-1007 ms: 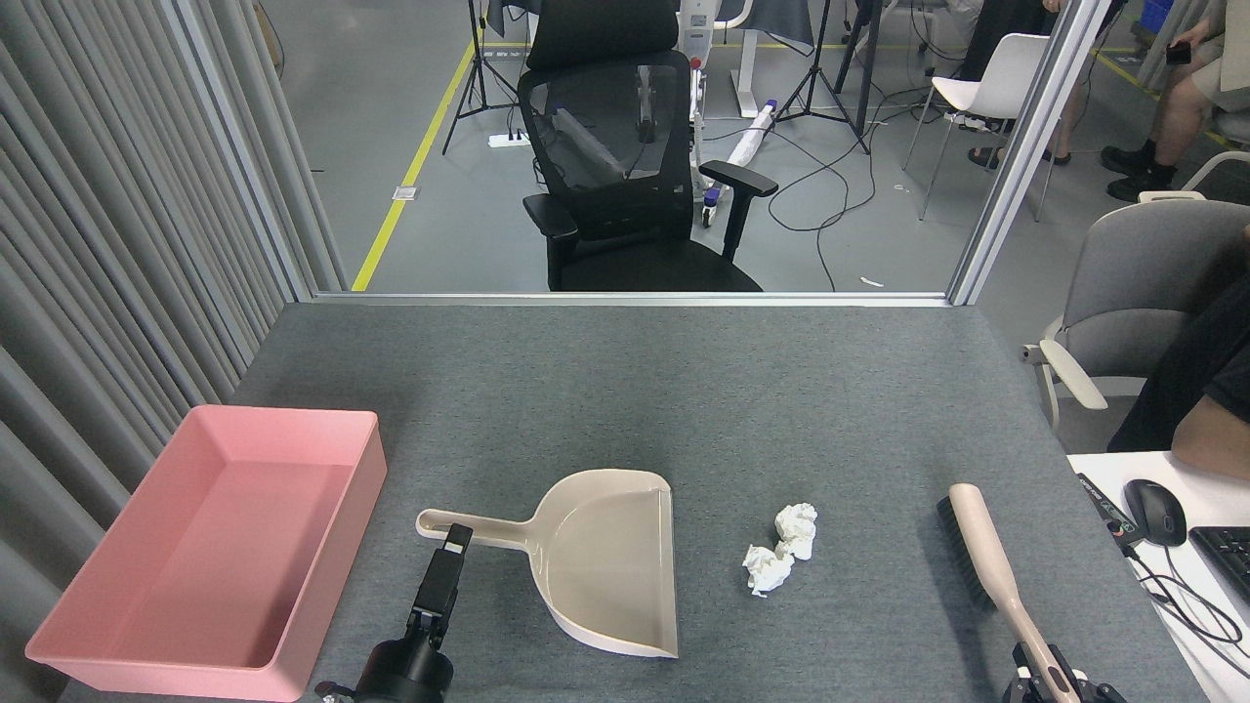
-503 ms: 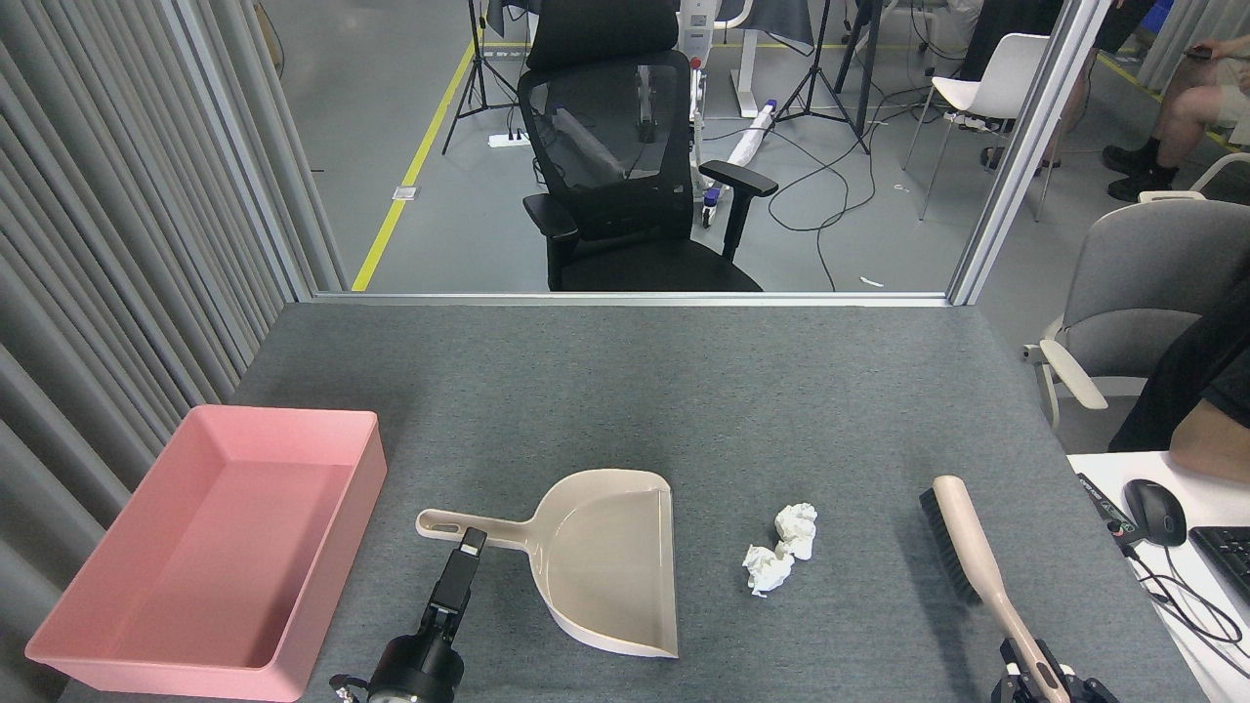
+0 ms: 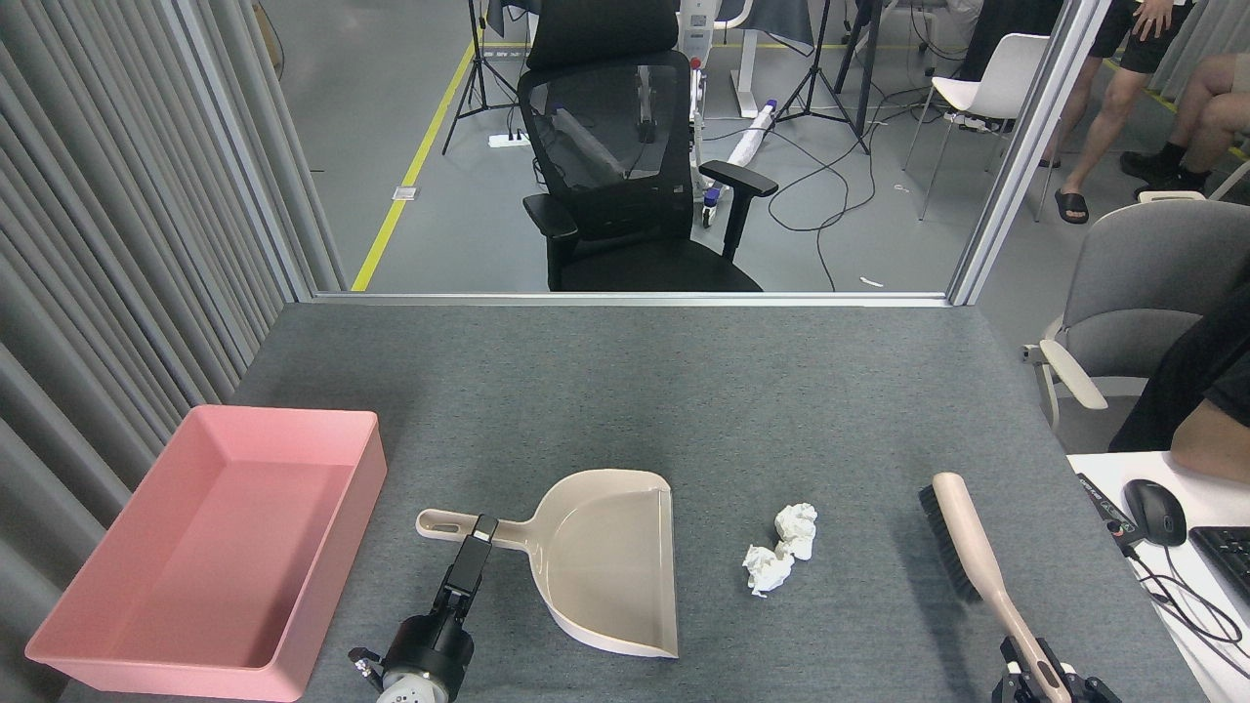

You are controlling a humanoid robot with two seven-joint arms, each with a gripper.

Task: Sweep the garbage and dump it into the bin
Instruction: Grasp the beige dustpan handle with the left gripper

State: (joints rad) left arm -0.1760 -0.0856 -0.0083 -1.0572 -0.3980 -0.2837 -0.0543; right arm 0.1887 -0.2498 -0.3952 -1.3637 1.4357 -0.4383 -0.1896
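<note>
Two white crumpled wads of garbage [image 3: 796, 527] [image 3: 767, 569] lie touching each other on the grey table, right of centre. The beige dustpan [image 3: 605, 557] rests flat to their left, its open mouth facing them and its handle pointing left. My left gripper [image 3: 479, 535] reaches up from the bottom edge, its tip at the dustpan handle; it looks dark and narrow, so its state is unclear. The pink bin [image 3: 225, 557] sits at the far left with nothing in it. My right gripper [image 3: 1038, 679], at the bottom right, is shut on a beige brush [image 3: 962, 537] with black bristles facing left.
A grey curtain [image 3: 107, 244] runs along the table's left side. A black office chair [image 3: 625, 166] stands beyond the far edge. At the right are a grey chair [image 3: 1143, 283], a person's arm [image 3: 1211, 444], and a white desk with a mouse [image 3: 1154, 512] and keyboard [image 3: 1232, 557].
My left gripper has slid right along the dustpan handle toward the pan. The brush in my right gripper has shifted slightly left and further up the table. The wads and dustpan have not moved.
</note>
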